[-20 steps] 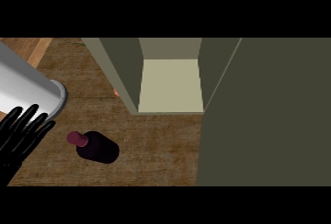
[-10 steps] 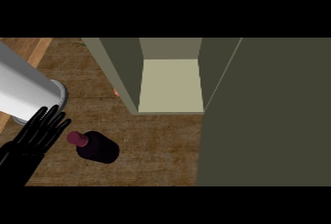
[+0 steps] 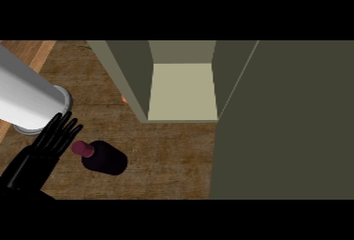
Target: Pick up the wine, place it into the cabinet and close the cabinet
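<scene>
The wine bottle (image 3: 105,160) stands on the brown wooden counter (image 3: 166,159), seen from above as a dark round body with a maroon cap (image 3: 83,149). My left hand (image 3: 46,149) comes in from the lower left, open, its straight fingers pointing up and right. Its fingertips (image 3: 68,125) lie just left of the cap, close to the bottle without curling round it. The olive cabinet (image 3: 128,75) stands behind the bottle, open, showing a pale inner shelf (image 3: 183,91). My right hand does not show.
The cabinet's open door (image 3: 283,122) fills the right side as a large dark olive panel. A thick grey-white cylinder (image 3: 27,93) slants in from the upper left, ending just above my fingers. A small orange thing (image 3: 124,99) peeks out by the cabinet's left wall.
My left hand has moved up and to the right, from the left edge to right beside the bottle's cap. The bottle and the cabinet have stayed where they were.
</scene>
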Controlling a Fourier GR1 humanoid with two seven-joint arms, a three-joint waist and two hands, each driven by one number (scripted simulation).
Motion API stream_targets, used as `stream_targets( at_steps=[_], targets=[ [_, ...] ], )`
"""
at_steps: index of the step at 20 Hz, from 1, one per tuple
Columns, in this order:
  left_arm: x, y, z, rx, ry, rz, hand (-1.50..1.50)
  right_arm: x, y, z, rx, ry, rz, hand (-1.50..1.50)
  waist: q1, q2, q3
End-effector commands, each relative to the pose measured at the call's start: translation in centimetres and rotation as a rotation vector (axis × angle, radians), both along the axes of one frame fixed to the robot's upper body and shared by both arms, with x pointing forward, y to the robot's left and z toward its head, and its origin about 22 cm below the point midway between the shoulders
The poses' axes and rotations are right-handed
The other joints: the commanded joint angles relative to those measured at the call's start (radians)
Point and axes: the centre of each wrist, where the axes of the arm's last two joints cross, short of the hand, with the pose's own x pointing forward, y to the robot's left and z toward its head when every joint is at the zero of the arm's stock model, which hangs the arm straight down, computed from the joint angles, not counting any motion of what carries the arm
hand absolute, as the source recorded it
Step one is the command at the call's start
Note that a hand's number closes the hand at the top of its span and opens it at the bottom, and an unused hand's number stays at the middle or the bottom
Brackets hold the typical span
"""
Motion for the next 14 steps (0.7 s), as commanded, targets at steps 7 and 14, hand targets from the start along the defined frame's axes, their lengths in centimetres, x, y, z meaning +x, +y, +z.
stream_targets(
  at_steps=[7,14],
  targets=[
    [1.3,0.0,-3.2,0.011,0.031,-0.024,-1.50,-4.6,0.0,2.1,0.043,-0.031,0.060,-1.50,-0.004,-0.001,0.000],
    [0.9,-0.1,-6.9,-0.022,0.029,-0.041,-1.50,-3.1,0.7,2.2,0.074,-0.051,0.045,-1.50,0.000,0.000,-0.001]
  ],
)
